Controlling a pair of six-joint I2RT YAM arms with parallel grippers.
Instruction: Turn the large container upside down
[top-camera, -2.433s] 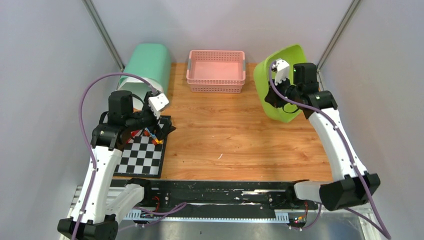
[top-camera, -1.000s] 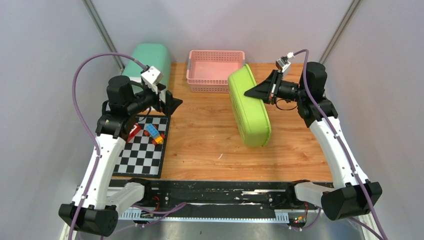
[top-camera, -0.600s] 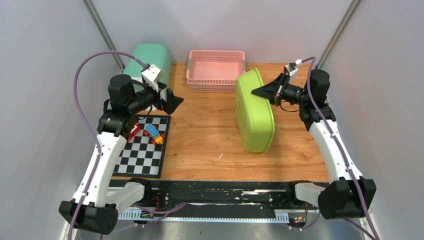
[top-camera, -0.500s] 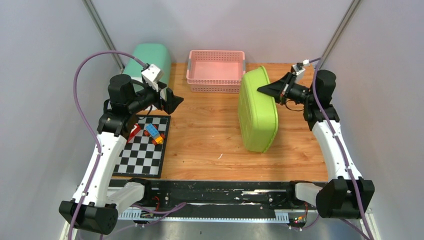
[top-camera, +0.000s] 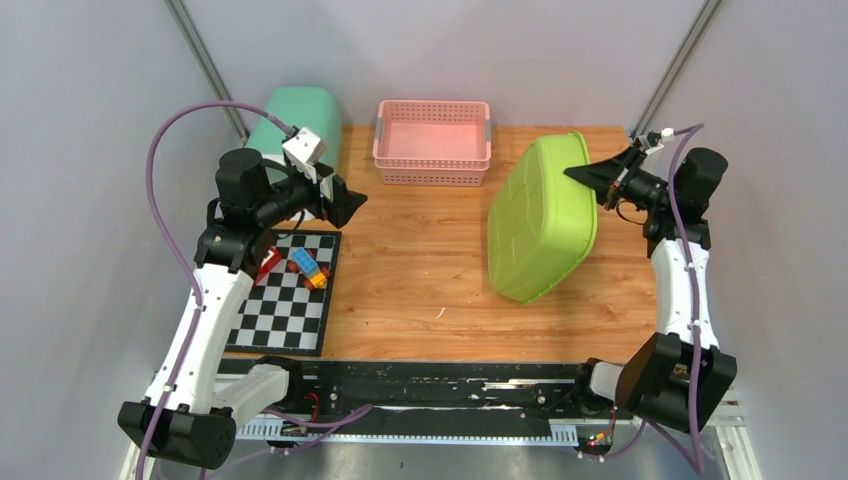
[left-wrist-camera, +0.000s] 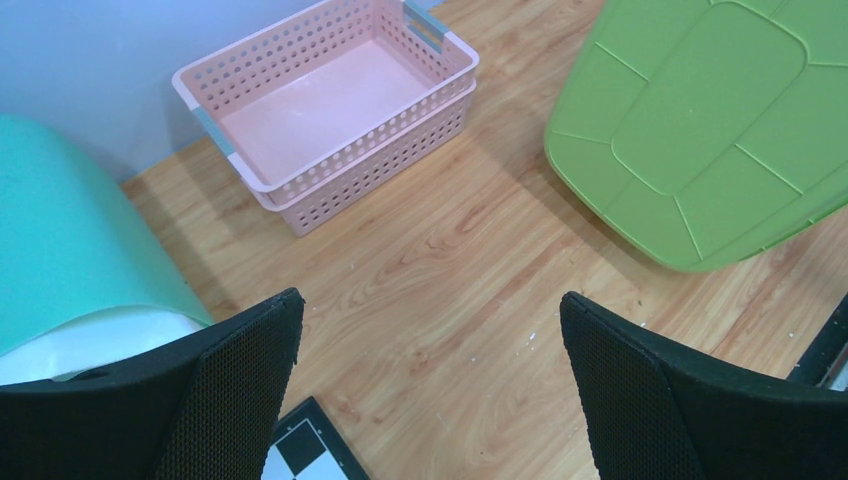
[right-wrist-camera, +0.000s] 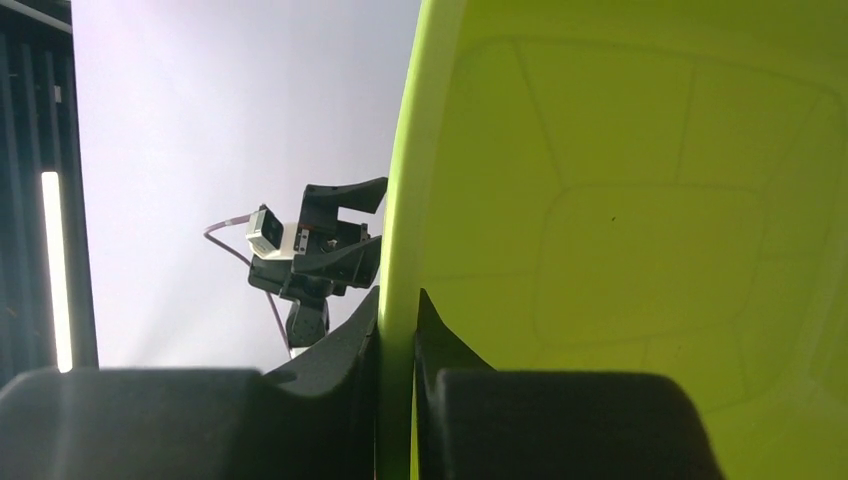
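1. Position of the task's thing: the large container (top-camera: 541, 232) sits on the right half of the table (top-camera: 420, 270), just beside and near of the pink basket (top-camera: 432, 142). It is tipped, not flat. Its ribbed base faces up and toward the left arm, and its opening faces down and toward the right arm.
2. Long axis: it runs roughly from the far right to the near left of the table. The near-left end appears to rest on the wood, while the far-right rim is raised.
3. Right fingers (top-camera: 595, 177): clamped on that raised rim. The right wrist view shows the thin green edge pinched between the two pads, with the container's inner wall on one side.
4. Left fingers (left-wrist-camera: 240, 370): spread wide and holding nothing. They hang over the left side near the checkered mat (top-camera: 285, 305), well apart from the container.
5. Governing relation: the container lies left of and below the right fingers, so the right arm alone is placed to act.
6. Judgement: the inversion is well advanced but not complete. The held rim must still come down to the table before release.
7. Risk: a thin-rim pinch may let the container slide.
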